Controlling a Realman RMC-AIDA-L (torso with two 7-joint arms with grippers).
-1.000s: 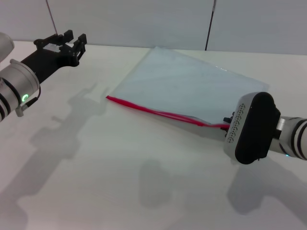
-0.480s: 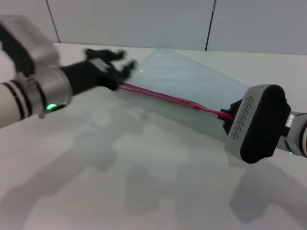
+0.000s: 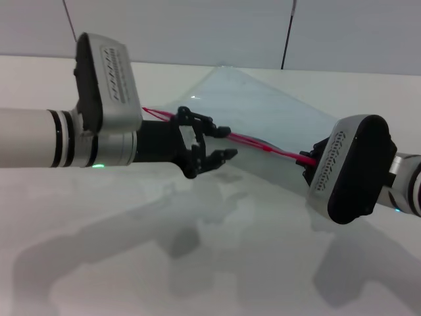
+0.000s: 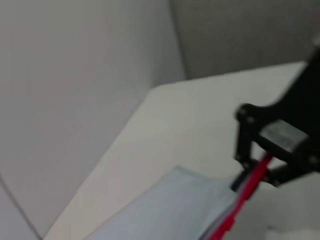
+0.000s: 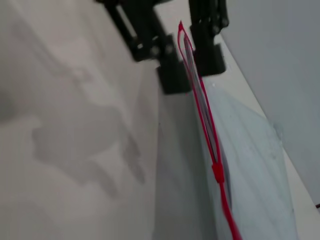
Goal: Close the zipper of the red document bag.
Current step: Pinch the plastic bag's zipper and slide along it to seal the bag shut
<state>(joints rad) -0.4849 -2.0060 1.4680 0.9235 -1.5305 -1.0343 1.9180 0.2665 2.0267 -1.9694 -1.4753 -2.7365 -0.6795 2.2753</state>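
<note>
The red document bag (image 3: 263, 108) is a translucent pale pouch lying aslant at the table's far middle. Its near long edge, the red zipper (image 3: 263, 146), is raised off the table. My left gripper (image 3: 227, 141) is open and straddles the zipper near its middle; the strip runs between the fingers (image 3: 220, 157). Right of them the zipper shows as two separate red lines. My right gripper (image 3: 308, 161) is shut on the zipper's right end. The right wrist view looks along the zipper (image 5: 202, 117) toward the left gripper (image 5: 189, 60). In the left wrist view the zipper (image 4: 247, 192) passes a black finger (image 4: 245, 135).
The bag rests on a plain white table (image 3: 131, 250). Grey wall panels (image 3: 197, 26) stand behind the table's far edge. My left forearm (image 3: 39, 138) stretches in from the left, low over the surface.
The left arm swung in from the far left corner to the zipper, then moved right along it. The right gripper lifted the zipper's right end off the table.
</note>
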